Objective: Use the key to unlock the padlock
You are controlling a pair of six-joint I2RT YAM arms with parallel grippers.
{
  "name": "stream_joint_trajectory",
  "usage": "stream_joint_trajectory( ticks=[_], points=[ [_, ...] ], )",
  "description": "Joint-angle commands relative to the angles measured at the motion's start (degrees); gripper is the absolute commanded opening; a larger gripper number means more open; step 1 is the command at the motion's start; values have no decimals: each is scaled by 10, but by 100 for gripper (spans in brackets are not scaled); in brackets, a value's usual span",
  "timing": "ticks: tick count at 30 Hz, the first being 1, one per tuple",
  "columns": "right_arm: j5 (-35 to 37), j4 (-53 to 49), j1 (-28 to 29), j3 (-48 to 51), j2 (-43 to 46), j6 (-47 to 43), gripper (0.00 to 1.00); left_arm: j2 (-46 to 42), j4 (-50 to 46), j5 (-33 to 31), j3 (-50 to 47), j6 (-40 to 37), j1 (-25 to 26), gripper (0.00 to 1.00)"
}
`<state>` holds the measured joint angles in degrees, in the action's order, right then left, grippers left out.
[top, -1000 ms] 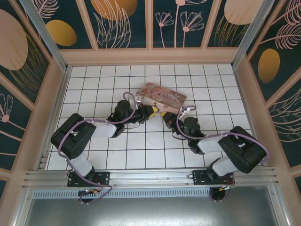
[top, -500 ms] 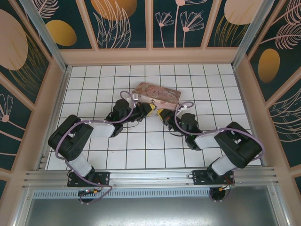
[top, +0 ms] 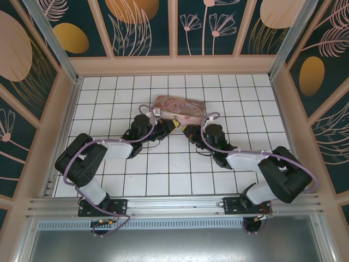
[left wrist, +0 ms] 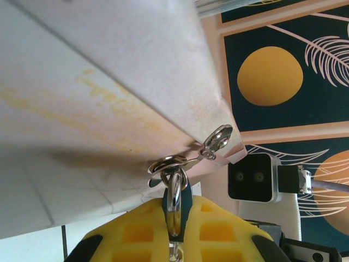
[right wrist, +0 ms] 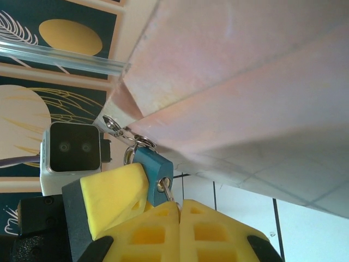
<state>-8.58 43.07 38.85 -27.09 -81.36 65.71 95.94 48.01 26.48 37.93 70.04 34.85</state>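
Centrally, padlock [right wrist: 152, 169] hangs at tin's [top: 182, 105] near edge.

Padlock [right wrist: 154, 166]: small blue body, tilted, its silvery shackle [left wrist: 173, 197] looped through a metal ring [left wrist: 165, 164]. Key [right wrist: 165, 191] sits at the body's lower end.

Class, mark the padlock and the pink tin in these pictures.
padlock [right wrist: 154, 165]: right wrist view, on its blue body.
pink tin [top: 180, 105]: top external view, on its illustrated lid.
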Motion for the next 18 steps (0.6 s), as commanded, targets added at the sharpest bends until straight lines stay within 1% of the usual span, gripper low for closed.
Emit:
stream_joint_trajectory(
  ticks=[1, 8, 12, 14, 18],
  points=[
    [8, 65, -19, -12, 18, -28, 0, -1, 1, 81, 2, -21, 24, 0],
    [-34, 107, -47, 7, 18, 2, 0, -1, 19, 93, -9, -13, 24, 0],
    [-53, 117, -39, 4, 5, 16, 0, 0, 26, 90, -12, -4, 24, 0],
    [-47, 120, -26, 6, 2, 22, 0, 0, 30, 85, -13, 1, 24, 0],
    [-3, 143, 8, 29, 2, 44, 0, 1, 44, 73, -18, 25, 24, 0]
  ],
)
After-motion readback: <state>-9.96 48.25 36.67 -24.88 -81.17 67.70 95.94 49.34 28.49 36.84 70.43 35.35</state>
